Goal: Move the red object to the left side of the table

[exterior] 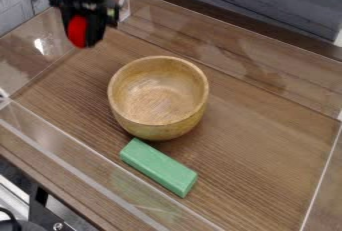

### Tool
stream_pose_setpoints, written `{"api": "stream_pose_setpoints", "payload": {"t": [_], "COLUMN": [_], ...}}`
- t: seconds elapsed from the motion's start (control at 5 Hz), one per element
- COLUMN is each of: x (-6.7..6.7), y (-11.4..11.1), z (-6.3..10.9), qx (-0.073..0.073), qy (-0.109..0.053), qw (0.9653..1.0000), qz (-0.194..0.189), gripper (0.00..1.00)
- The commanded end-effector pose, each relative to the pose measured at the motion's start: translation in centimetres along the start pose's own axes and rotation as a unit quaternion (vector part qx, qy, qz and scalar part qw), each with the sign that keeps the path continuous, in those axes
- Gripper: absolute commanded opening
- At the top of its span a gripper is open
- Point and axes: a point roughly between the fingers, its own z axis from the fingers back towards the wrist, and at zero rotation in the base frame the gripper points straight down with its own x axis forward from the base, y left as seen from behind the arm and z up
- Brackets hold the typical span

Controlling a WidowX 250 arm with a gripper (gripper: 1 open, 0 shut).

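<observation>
My gripper (82, 33) hangs over the far left part of the table (254, 105), pointing straight down. Between its dark fingers sits the red object (80, 30), small and bright red, and the jaws are shut on it. The toy hangs low over the wood; whether it touches the tabletop is not visible. Its green tip is hidden by the fingers.
A wooden bowl (159, 96) stands in the middle of the table, right of and nearer than the gripper. A green rectangular block (158, 167) lies in front of the bowl. Low clear acrylic walls (54, 160) border the tabletop.
</observation>
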Motion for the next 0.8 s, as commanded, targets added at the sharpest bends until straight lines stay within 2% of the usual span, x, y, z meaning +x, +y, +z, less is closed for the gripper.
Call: {"api": "stream_pose_setpoints", "payload": {"t": [0.0,0.2,0.4,0.6], "x": [1.7,2.9,3.6,3.9], "y": [0.2,0.6,1.5,2.3], "z": [-0.1,-1.3,-0.8,-1.3], "qx": [0.005,0.004,0.001,-0.008], "qy": [-0.032,-0.040,-0.042,-0.032], "qw": [0.9994,0.9985,0.9983,0.9984], "qz": [-0.015,-0.037,-0.041,-0.045], "gripper": [0.00,0.00,0.00,1.00]}}
